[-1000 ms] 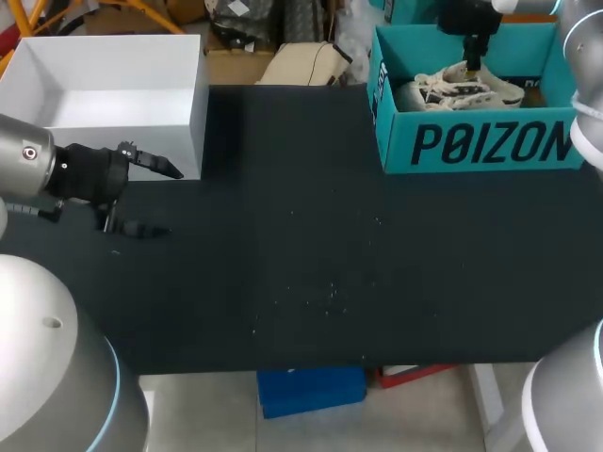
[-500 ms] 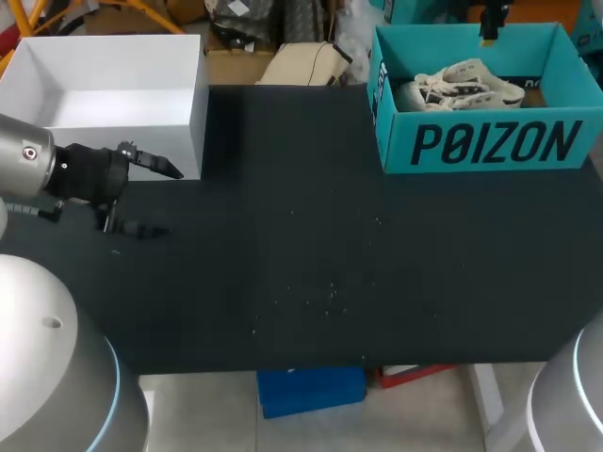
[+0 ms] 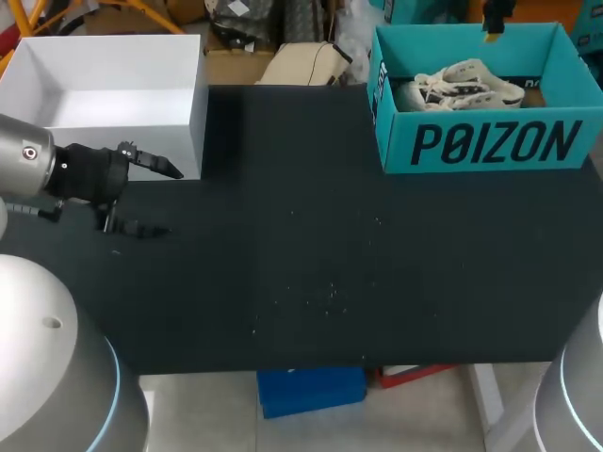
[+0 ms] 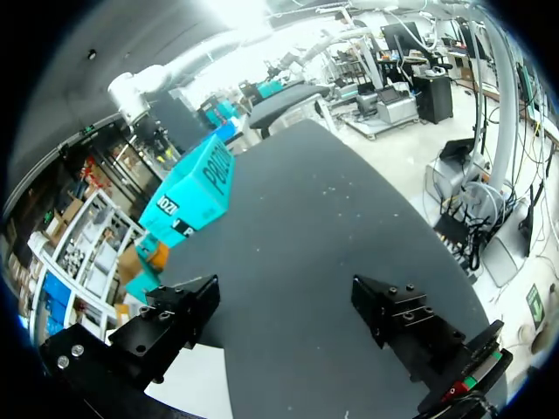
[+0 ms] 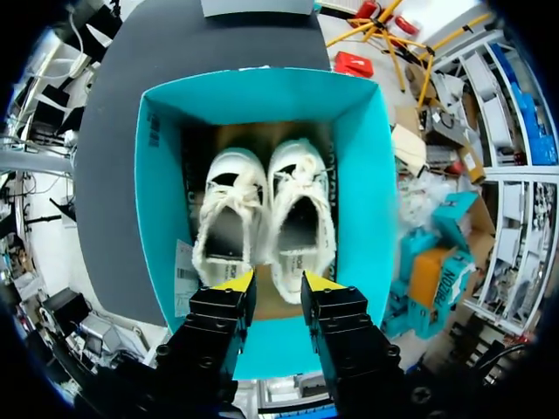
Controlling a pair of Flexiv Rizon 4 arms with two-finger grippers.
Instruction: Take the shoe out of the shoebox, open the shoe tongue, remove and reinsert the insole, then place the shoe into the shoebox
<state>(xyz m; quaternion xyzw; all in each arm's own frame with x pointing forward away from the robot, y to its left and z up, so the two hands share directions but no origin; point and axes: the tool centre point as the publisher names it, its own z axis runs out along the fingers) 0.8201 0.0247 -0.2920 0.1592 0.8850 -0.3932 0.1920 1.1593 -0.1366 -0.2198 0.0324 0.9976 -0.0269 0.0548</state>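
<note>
A pair of white shoes [image 3: 462, 85] lies in the teal shoebox [image 3: 490, 141] at the table's far right. In the right wrist view the two shoes [image 5: 229, 218] [image 5: 301, 214] sit side by side, openings up, inside the shoebox [image 5: 157, 218]. My right gripper [image 5: 275, 281] hangs above the box's far rim, its yellow tips a narrow gap apart with nothing between them. Only its tip shows in the head view, where the right gripper [image 3: 492, 24] is over the box's far rim. My left gripper [image 3: 155, 200] is wide open and empty over the table's left side.
An open white box [image 3: 196, 113] stands at the far left, just behind my left gripper. The left wrist view shows the left gripper [image 4: 284, 301] over black table [image 4: 332, 218], with the teal shoebox [image 4: 192, 196] far ahead.
My right gripper has risen out of the shoebox, away from the shoe it was touching, and its fingers have come closer together. The left arm has not moved.
</note>
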